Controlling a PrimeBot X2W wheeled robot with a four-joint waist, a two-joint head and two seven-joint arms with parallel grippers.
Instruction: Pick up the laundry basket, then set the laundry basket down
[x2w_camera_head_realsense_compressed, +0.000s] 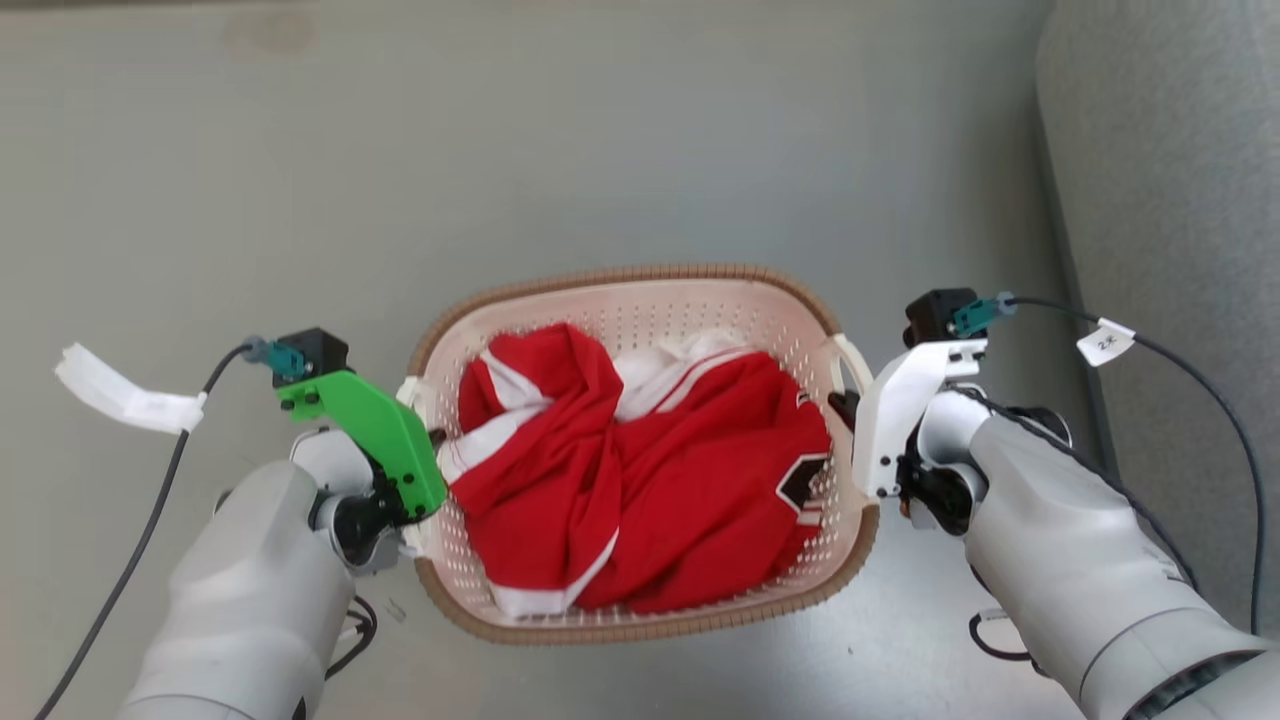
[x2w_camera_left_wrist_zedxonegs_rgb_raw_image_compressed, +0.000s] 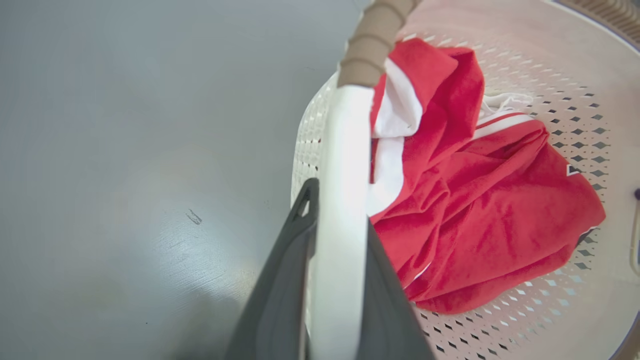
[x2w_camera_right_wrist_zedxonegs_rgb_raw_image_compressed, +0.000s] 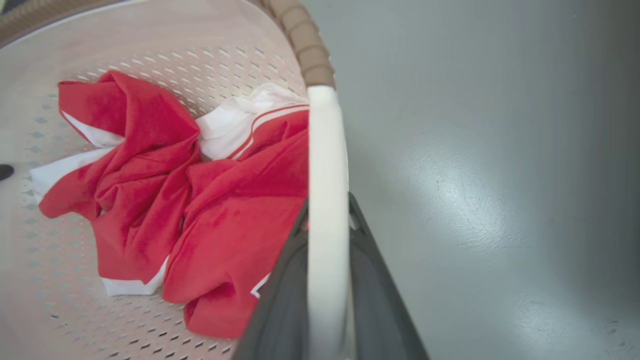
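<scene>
1. Left gripper (x2w_camera_left_wrist_zedxonegs_rgb_raw_image_compressed: 339, 215) is clamped on the left white side handle (x2w_camera_left_wrist_zedxonegs_rgb_raw_image_compressed: 345, 140) of the cream-white perforated plastic laundry basket (x2w_camera_head_realsense_compressed: 700, 300). One dark finger (x2w_camera_left_wrist_zedxonegs_rgb_raw_image_compressed: 285, 280) presses the handle's outer face and the other its inner face.
2. The right gripper (x2w_camera_right_wrist_zedxonegs_rgb_raw_image_compressed: 327, 212) grasps the right white side handle (x2w_camera_right_wrist_zedxonegs_rgb_raw_image_compressed: 326, 150) the same way, with a dark finger against each side of the bar.
3. In the head view the laundry basket lies between the two pale forearms, over the smooth grey floor (x2w_camera_head_realsense_compressed: 500, 150). Its brown woven-look rim (x2w_camera_head_realsense_compressed: 640, 274) faces up. Whether its base touches the floor cannot be told.
4. A crumpled red garment with white stripes (x2w_camera_head_realsense_compressed: 650, 470) lies inside the basket and covers most of the bottom.
5. A grey fabric-covered furniture edge (x2w_camera_head_realsense_compressed: 1170, 200) stands to the robot's right, apart from the basket.
</scene>
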